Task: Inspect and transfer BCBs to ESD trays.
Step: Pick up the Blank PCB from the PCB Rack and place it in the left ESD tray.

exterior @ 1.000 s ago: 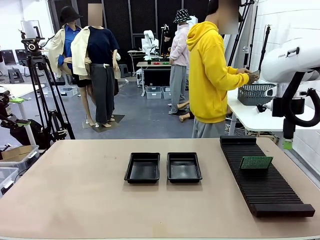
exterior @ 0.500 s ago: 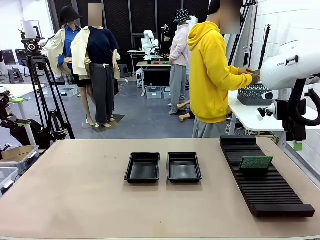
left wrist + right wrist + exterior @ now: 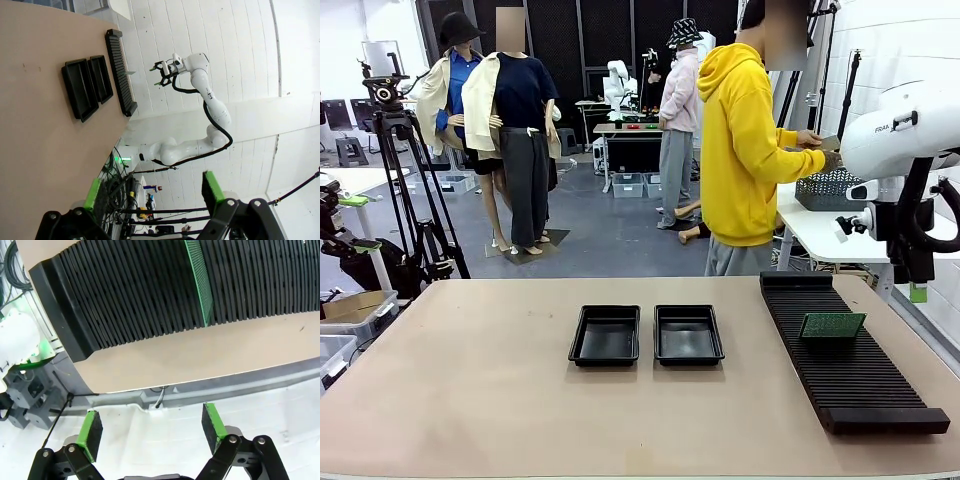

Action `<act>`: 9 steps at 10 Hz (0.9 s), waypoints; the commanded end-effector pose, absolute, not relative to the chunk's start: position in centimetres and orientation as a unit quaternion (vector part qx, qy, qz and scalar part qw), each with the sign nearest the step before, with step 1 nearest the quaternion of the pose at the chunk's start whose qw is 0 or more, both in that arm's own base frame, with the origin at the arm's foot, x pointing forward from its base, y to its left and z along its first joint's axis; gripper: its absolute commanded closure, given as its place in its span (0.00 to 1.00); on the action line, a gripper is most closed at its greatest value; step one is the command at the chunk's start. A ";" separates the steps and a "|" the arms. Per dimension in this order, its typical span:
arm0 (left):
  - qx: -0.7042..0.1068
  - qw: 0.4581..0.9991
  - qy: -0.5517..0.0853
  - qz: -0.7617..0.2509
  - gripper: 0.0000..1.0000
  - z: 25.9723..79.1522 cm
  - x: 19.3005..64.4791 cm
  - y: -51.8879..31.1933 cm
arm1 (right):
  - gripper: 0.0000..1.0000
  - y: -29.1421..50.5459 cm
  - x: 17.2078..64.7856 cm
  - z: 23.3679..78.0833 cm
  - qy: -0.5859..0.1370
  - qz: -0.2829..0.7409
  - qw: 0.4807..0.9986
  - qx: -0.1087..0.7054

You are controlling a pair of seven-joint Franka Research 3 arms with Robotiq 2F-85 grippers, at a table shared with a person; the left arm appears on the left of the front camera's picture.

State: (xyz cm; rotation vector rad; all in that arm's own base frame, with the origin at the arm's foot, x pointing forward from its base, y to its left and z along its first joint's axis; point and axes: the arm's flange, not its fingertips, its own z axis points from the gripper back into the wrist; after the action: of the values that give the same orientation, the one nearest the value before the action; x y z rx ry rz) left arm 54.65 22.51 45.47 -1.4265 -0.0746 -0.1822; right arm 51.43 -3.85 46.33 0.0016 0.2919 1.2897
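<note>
Two black ESD trays (image 3: pixel 605 335) (image 3: pixel 688 334) lie side by side mid-table, both with bare floors. One green BCB (image 3: pixel 832 326) stands on edge in the long black slotted rack (image 3: pixel 850 365) at the right. In the right wrist view the BCB (image 3: pixel 198 280) and the rack (image 3: pixel 140 295) lie ahead of my right gripper (image 3: pixel 152 427), which is open and holds nothing. In the front view that gripper (image 3: pixel 917 291) hangs past the table's right edge. My left gripper (image 3: pixel 152 190) is open and holds nothing, far from the trays (image 3: pixel 80 89).
A person in a yellow hoodie (image 3: pixel 745 150) stands at the far side, turned to a side table, with both hands over a grey wire basket (image 3: pixel 832 187). A camera tripod (image 3: pixel 405 190) stands at the far left. The table top (image 3: pixel 470 380) is bare to the left of the trays.
My right arm has swung a little to the right and now holds still. The person's hands have risen slightly above the basket. Trays, rack and board are unmoved.
</note>
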 end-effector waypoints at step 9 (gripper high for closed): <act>-0.654 0.752 -0.036 -0.080 0.00 45.7 54.7 22.5 | 0.00 -0.8 52.6 44.1 -0.017 0.678 0.734 0.027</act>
State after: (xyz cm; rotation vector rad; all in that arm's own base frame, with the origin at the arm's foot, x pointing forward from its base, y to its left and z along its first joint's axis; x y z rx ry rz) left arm 54.66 22.50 45.47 -1.4266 -0.0745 -0.1823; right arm 53.15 -0.79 45.51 0.0458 0.0012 1.4475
